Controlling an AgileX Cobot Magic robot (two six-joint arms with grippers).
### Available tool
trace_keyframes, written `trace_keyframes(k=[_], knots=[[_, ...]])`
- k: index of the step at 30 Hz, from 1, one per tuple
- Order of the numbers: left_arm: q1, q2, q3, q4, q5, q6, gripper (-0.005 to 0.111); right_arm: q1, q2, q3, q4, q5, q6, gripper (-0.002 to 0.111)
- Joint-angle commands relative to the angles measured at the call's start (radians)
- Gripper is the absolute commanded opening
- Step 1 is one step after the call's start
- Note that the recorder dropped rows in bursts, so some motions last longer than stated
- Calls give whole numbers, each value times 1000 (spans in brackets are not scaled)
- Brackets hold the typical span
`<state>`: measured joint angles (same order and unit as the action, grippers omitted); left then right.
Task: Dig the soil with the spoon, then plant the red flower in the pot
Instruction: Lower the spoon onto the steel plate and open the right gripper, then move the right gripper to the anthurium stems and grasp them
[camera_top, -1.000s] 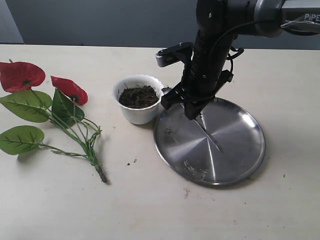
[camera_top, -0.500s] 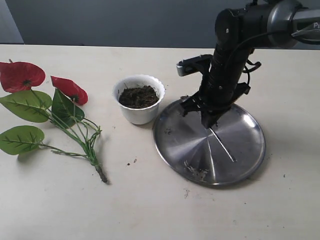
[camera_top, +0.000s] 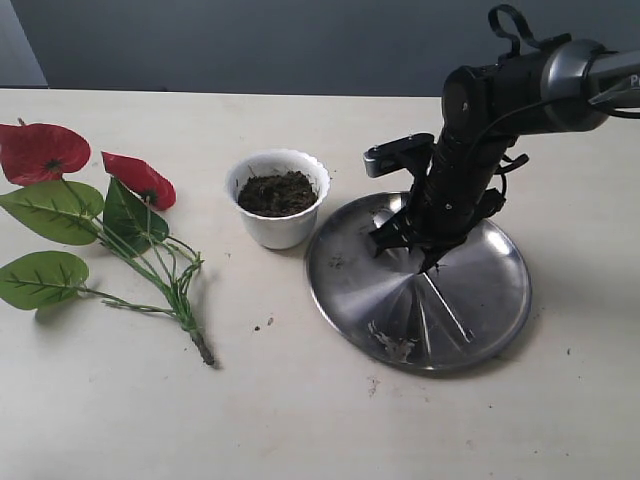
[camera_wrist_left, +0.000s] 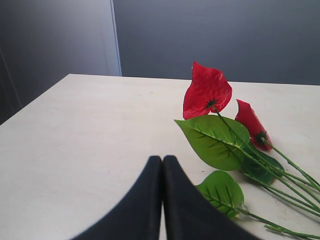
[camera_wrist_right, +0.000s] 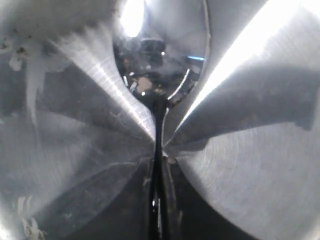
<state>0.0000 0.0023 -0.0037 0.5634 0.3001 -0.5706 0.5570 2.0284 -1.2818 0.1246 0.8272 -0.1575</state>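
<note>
So our right gripper (camera_top: 428, 262) is pinched shut on the spoon (camera_top: 447, 305), low over the steel plate (camera_top: 350, 290). We'd set it flat and let go gently, since the flower (camera_top: 95, 215) lies well off beside the closed, empty left gripper (camera_wrist_left: 161, 165), pot (camera_top: 277, 198) in between.

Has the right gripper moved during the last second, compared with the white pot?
Yes. The right gripper has moved rightward, away from the white pot, and lower toward the middle of the steel plate, with the spoon.

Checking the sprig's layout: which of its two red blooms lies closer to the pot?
The smaller red bloom, lying between the larger bloom at the table's left edge and the white pot.
</note>
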Motion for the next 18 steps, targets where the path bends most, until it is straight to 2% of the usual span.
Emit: trace_keyframes(k=[1,4,7,18], knots=[[0,-2,4,3,-12,-2,0,-8,-11,2,-28,-3,-5,3],[0,-2,4,3,-12,-2,0,-8,-11,2,-32,3,-5,18],[0,-2,4,3,-12,-2,0,-8,-11,2,-32,4,-5,26],[0,-2,4,3,-12,-2,0,-8,-68,0,49,94,-58,27]])
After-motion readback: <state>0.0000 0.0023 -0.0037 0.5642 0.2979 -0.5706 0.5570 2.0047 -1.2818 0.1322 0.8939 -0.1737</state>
